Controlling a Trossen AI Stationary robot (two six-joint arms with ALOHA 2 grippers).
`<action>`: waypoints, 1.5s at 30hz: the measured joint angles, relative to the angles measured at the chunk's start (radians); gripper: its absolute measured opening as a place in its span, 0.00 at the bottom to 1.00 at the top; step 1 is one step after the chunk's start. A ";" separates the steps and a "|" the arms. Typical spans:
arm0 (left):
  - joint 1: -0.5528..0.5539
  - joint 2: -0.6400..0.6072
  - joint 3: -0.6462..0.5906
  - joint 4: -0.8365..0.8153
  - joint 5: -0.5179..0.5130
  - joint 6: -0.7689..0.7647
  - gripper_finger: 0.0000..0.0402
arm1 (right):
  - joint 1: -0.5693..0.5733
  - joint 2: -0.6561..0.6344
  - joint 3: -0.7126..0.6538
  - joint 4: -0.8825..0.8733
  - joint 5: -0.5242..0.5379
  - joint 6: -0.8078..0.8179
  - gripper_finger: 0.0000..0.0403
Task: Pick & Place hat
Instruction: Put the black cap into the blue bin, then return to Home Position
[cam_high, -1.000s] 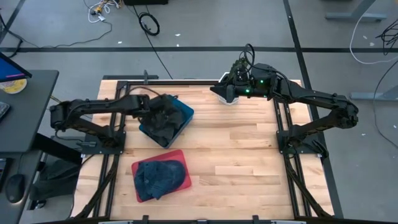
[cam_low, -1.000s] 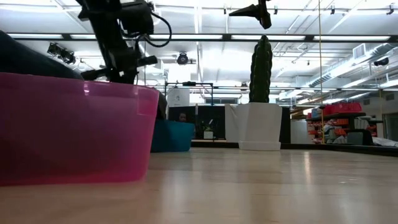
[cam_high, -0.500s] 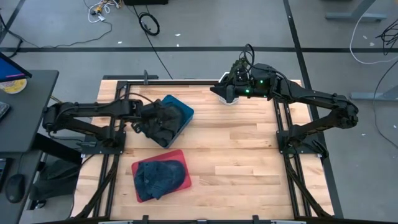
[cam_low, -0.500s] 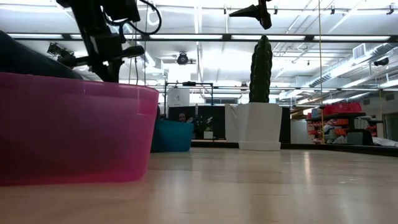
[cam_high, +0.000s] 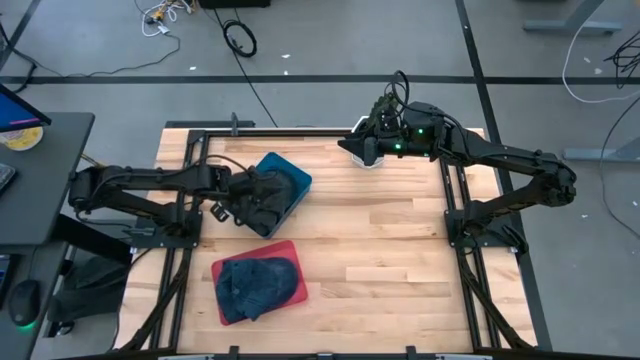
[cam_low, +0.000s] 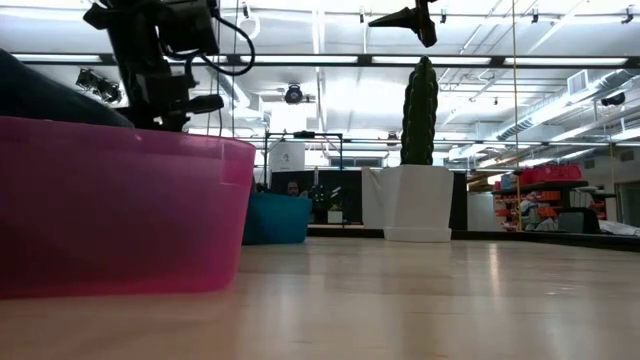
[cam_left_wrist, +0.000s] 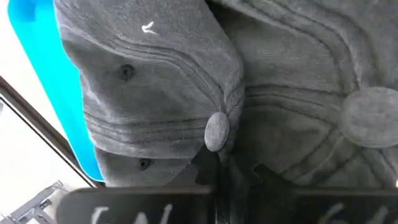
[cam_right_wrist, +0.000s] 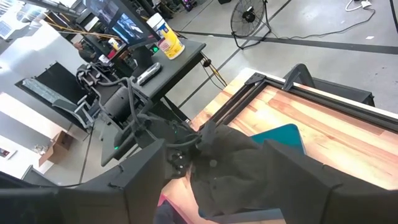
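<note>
Grey corduroy hat (cam_left_wrist: 186, 93), button-topped, seemingly pinched in left gripper (cam_high: 232, 199) over blue bin (cam_high: 297, 180).

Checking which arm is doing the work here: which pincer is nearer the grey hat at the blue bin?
Left. The left pincer is shut on the grey hat at the blue bin; the right pincer waits apart near the table's far edge.

open tabletop (cam_high: 390, 250), bins (cam_high: 296, 182) left
</note>
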 joint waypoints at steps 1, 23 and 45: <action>0.000 0.000 -0.006 0.004 0.000 -0.004 0.02 | 0.000 0.000 0.000 0.000 0.000 0.000 0.66; 0.000 0.000 0.143 -0.071 -0.023 -0.129 0.42 | -0.001 0.000 0.000 -0.079 0.011 -0.044 0.66; -0.103 -0.002 0.378 -0.225 -0.239 -0.550 0.76 | -0.032 -0.004 0.000 -0.206 -0.001 -0.162 0.66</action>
